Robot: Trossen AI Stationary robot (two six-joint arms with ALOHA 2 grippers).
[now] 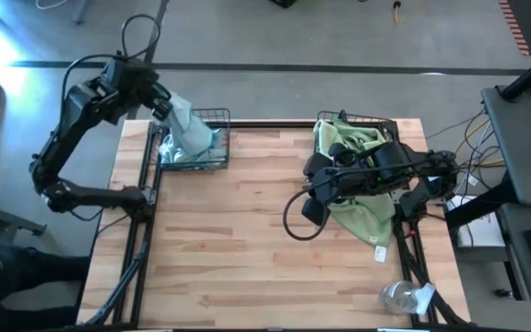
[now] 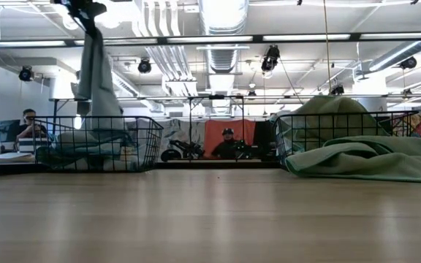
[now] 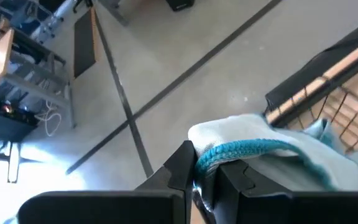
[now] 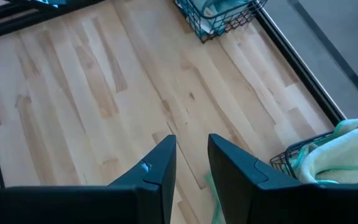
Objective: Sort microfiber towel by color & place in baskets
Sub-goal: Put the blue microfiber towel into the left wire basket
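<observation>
My left gripper is high over the far-left corner, shut on a light blue microfiber towel that hangs down into the left wire basket. More blue cloth lies in that basket. Pale green towels are heaped in the right basket. Another green towel, with a white tag, is spread on the table in front of it. My right gripper hovers over bare wood left of that green towel, its fingers narrowly apart and holding nothing. My left gripper pinches the blue towel between its two fingers at a teal-stitched hem edge. The towel hangs below the gripper, slack. Its lower part reaches down into the left basket onto the cloth there.
A crumpled clear plastic wrapper lies at the table's near right corner. Bare wood fills the middle and near left of the table. People sit at desks beyond the far edge. A cable loops by my right gripper.
</observation>
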